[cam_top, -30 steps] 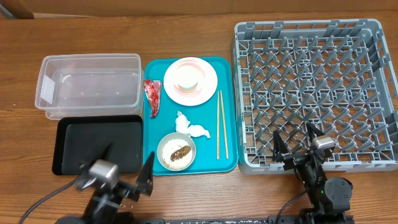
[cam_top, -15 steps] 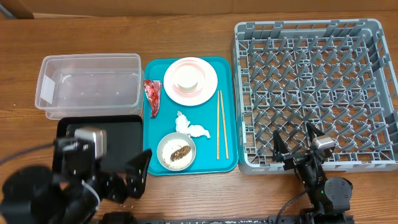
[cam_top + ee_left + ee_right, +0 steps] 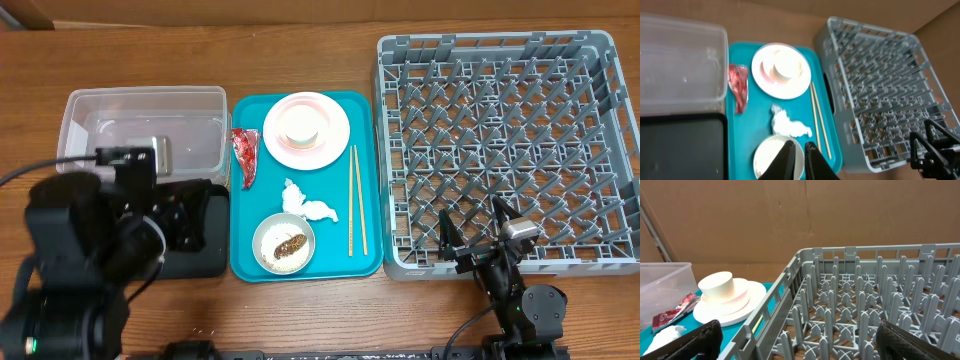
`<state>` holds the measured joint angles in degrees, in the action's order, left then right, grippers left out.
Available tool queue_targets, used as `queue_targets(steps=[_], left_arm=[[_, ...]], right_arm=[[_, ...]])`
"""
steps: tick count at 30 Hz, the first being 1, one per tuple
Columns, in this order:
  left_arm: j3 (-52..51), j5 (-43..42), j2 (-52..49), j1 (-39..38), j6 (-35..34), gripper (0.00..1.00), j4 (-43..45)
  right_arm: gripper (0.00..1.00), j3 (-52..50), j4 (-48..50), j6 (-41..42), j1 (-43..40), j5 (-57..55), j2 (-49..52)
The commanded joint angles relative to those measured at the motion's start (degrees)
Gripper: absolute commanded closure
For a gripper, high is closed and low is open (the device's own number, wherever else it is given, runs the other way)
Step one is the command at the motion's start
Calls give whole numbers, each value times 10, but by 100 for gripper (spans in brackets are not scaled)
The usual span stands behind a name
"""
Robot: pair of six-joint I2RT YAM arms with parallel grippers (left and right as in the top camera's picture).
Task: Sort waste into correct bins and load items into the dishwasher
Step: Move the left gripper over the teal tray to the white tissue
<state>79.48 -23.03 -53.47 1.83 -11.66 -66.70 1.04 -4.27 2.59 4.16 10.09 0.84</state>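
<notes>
— Item one, left pincer [image 3: 800,150]?
— Fingers drawn together, nothing between them. Position: raised over the black tray [image 3: 200,262], left of the teal tray [image 3: 325,258].
— Item two, right pincer [image 3: 800,340]?
— Spread wide, empty, at the near edge of the dish rack [image 3: 500,40].
— Waste, location?
— All on the teal tray. First the red wrapper [image 3: 244,155]: left edge, just beside the clear tub [image 3: 145,93], long axis running from the near side of the counter [image 3: 330,310] toward the far side. Then the tissue [image 3: 305,203]: middle. Last the bowl of rice [image 3: 283,242]: near end, straight ahead of the left fingertips in the wrist view.
— Nearer arm?
— Left, plainly. Everything lies to its right, and the other arm sits well apart, beyond the chopsticks [image 3: 356,200]. By my reckoning the wrapper wants a grip across its narrow width, so the jaws must open first.
</notes>
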Motion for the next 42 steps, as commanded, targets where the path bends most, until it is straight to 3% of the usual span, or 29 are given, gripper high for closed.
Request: queue_targets(steps=[1,3,7,13,23,30,42], left_arm=[[-6,10,-48,-17,-12,85,-22],[-6,9,-70,-28,0,84,-36],[-6,9,-132,-78,27,70,-62],[-6,93,-224,-176,26,38,-56],[-6,195,-344,-284,22,27,-22],[-6,239,-419,-298,22,25,-11],[-6,204,-532,-298,22,16,21]], right_arm=[[0,-6,3,0,-1,-2,-7],[0,-6,3,0,-1,-2,-7],[0,-6,3,0,-1,-2,-7],[0,-6,3,0,-1,-2,-7],[0,-6,3,0,-1,-2,-7],[0,-6,3,0,-1,-2,-7],[0,-6,3,0,-1,-2,-7]])
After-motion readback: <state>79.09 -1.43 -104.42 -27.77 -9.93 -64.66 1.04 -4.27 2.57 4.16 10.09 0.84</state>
